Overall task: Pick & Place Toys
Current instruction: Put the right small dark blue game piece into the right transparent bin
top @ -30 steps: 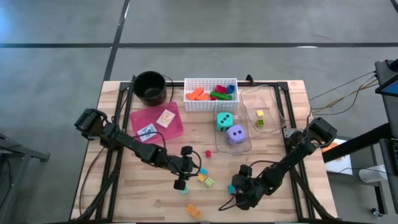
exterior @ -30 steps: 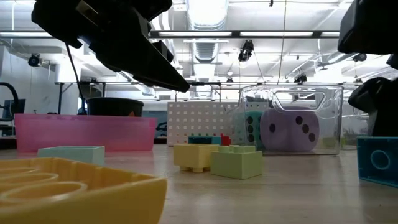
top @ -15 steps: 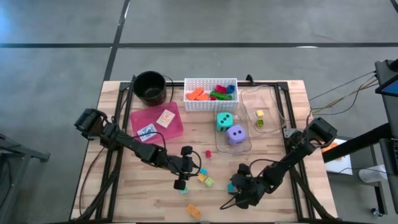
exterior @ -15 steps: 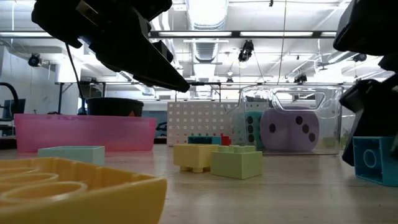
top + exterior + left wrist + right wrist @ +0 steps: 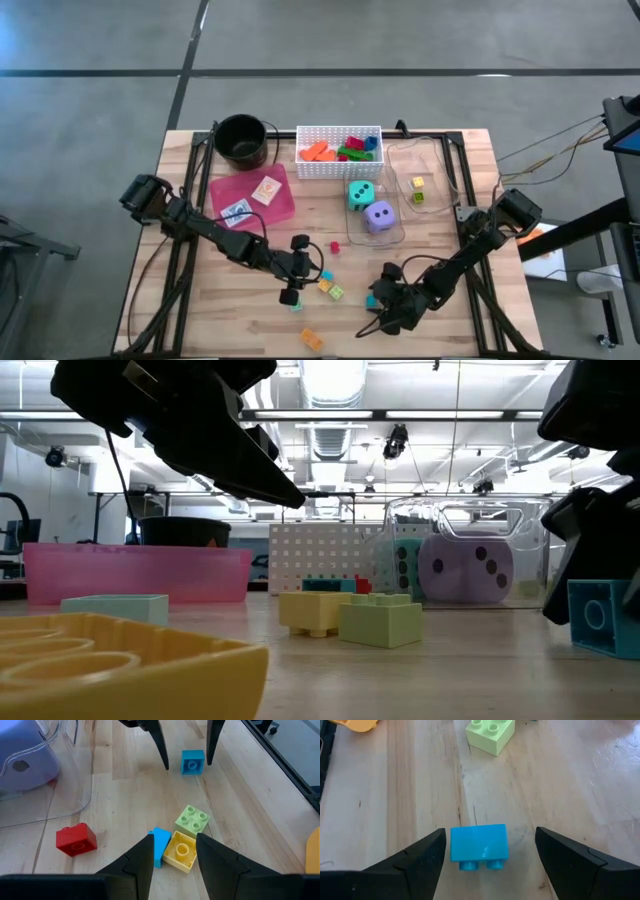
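The right end effector [image 5: 487, 855] hangs spread wide around a blue block [image 5: 479, 846], which seems to rest on the wooden surface [image 5: 420, 785] (contact unclear). Beyond that block, a green block [image 5: 490, 732]; farther off, the left end effector [image 5: 174, 851], released.

Bare wood flanks blue block [image 5: 479, 845] between tool fingers

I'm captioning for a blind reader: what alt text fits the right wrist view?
The right gripper, open, straddles a blue block on its side on the wooden table. Beyond lie a light green block and an orange piece.
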Tool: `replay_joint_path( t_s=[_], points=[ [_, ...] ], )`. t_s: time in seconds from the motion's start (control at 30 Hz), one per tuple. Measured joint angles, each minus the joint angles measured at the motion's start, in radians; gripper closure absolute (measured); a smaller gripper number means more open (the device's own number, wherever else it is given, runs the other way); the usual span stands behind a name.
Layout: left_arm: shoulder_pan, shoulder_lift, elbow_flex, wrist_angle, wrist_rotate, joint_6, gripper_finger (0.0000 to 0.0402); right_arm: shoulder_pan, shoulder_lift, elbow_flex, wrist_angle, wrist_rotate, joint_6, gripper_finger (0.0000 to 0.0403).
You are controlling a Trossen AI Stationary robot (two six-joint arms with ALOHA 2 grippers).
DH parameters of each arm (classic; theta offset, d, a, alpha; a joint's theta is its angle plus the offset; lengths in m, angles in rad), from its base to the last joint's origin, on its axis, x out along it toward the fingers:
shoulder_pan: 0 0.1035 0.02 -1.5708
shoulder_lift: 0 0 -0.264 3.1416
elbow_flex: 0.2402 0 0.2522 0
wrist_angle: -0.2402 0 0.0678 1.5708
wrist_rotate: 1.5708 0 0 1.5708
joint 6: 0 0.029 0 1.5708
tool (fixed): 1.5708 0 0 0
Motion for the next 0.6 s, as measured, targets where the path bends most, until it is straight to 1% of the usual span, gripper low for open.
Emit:
replay_joint_path(
  t_s=[0.17, 0.23, 0.4, 0.47, 0.6],
  points=[
    [0.0, 0.0, 0.0, 0.0, 0.0, 0.0, 0.0252, 0.0, 0.0, -0.004, 0.004, 0.0, 0.008, 0.0098],
    [0.0, 0.0, 0.0, 0.0, 0.0, 0.0, 0.0252, 0.0, 0.0, -0.008, 0.005, 0.0, 0.011, 0.0107],
    [0.0, 0.0, 0.0, 0.0, 0.0, 0.0, 0.0252, 0.0, 0.0, -0.014, 0.008, 0.007, 0.02, 0.0161],
    [0.0, 0.0, 0.0, 0.0, 0.0, 0.0, 0.0252, 0.0, 0.0, -0.014, 0.015, 0.032, 0.024, 0.0182],
    [0.0, 0.0, 0.0, 0.0, 0.0, 0.0, 0.0252, 0.0, 0.001, -0.014, 0.016, 0.044, 0.026, 0.0209]
  ],
)
